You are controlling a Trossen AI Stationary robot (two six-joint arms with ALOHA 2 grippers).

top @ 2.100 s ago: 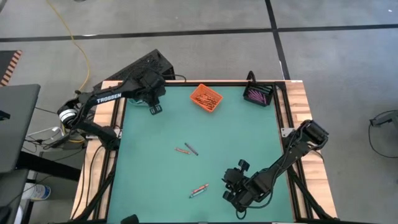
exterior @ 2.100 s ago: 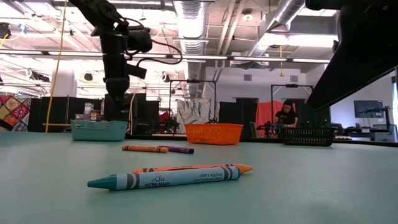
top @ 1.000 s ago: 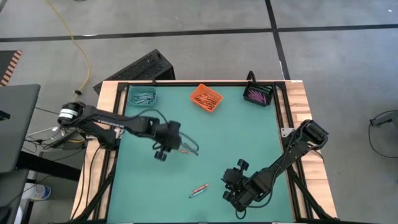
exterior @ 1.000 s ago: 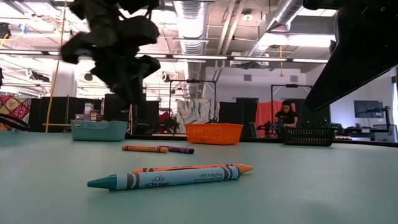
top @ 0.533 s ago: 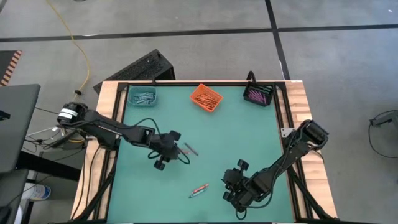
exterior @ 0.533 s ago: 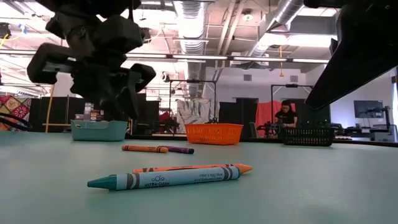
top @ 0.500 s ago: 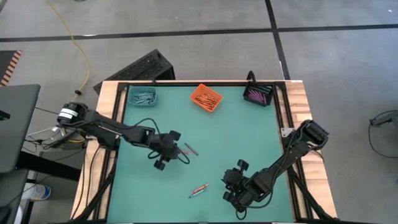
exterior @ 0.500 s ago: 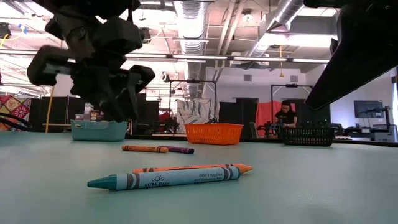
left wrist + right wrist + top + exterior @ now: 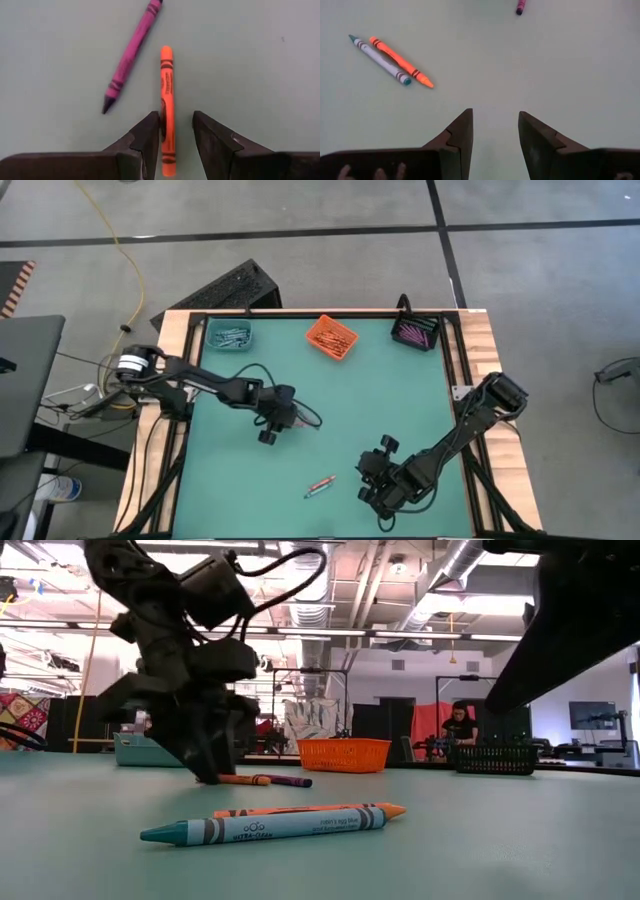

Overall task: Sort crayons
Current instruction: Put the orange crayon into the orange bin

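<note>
An orange crayon (image 9: 167, 90) lies flat on the green table (image 9: 390, 400) beside a purple-pink crayon (image 9: 131, 55). My left gripper (image 9: 176, 120) stands open low over the table's middle (image 9: 285, 420), one finger on each side of the orange crayon's near half, fingers lying along it. In the low view its fingertips (image 9: 208, 776) reach down to the table by that crayon's end (image 9: 235, 779). Nearer the front edge a blue-grey crayon (image 9: 380, 59) and a second orange one (image 9: 401, 61) lie side by side. My right gripper (image 9: 495, 125) hangs open above bare table at the near right (image 9: 375, 480).
Along the far edge stand a teal bin (image 9: 230, 335), an orange bin (image 9: 331, 337) and a black bin (image 9: 415, 332), each with crayons inside. A wooden frame (image 9: 480, 350) borders the table. Bare green surface lies between the two crayon pairs.
My left gripper has come down from well above the table to table height and moved a long way from the far-edge bins to the table's middle, so its fingers now stand on either side of the orange crayon. The crayons have not moved.
</note>
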